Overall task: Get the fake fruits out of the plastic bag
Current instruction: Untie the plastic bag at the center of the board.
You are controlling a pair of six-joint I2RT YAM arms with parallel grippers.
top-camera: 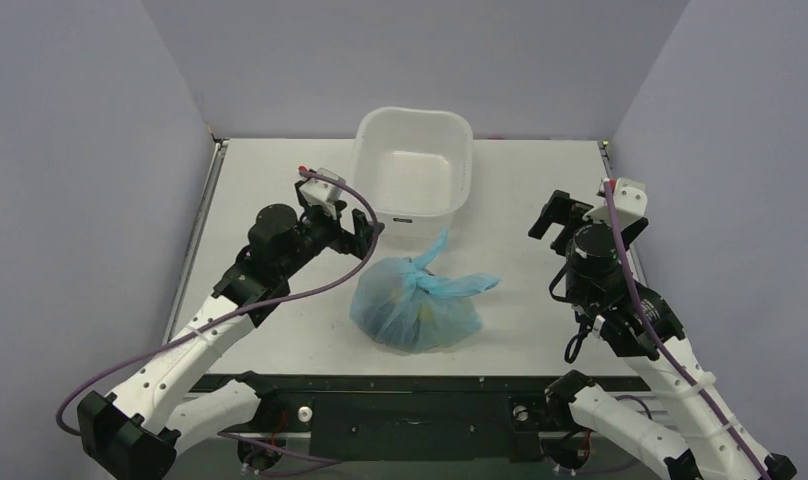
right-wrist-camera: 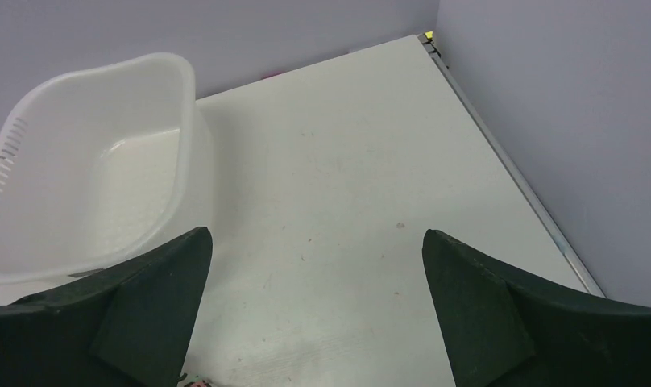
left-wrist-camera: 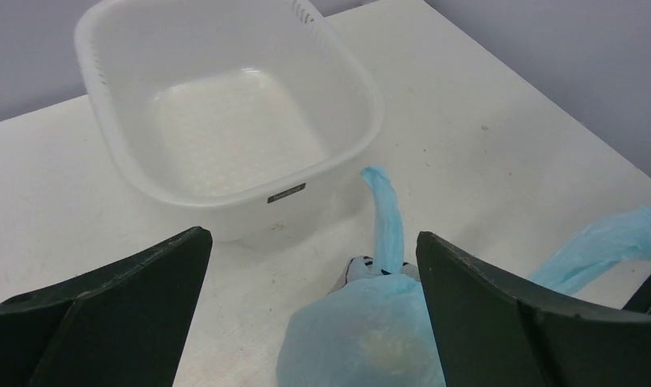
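The light blue plastic bag (top-camera: 420, 300) lies tied shut on the table, its two handles sticking up and to the right. A yellowish fruit (top-camera: 432, 316) shows faintly through it; the other fake fruits are hidden inside. In the left wrist view the bag (left-wrist-camera: 362, 339) sits low between my fingers, with a pale yellow patch (left-wrist-camera: 387, 348) showing through. My left gripper (top-camera: 358, 228) (left-wrist-camera: 313, 238) is open and empty, just above and left of the bag's knot. My right gripper (top-camera: 558, 215) (right-wrist-camera: 314, 234) is open and empty, off to the bag's right over bare table.
An empty white square tub (top-camera: 415, 165) stands at the back middle, just beyond the bag; it shows in the left wrist view (left-wrist-camera: 225, 121) and the right wrist view (right-wrist-camera: 89, 169). Purple walls enclose the table (top-camera: 270, 190) on three sides.
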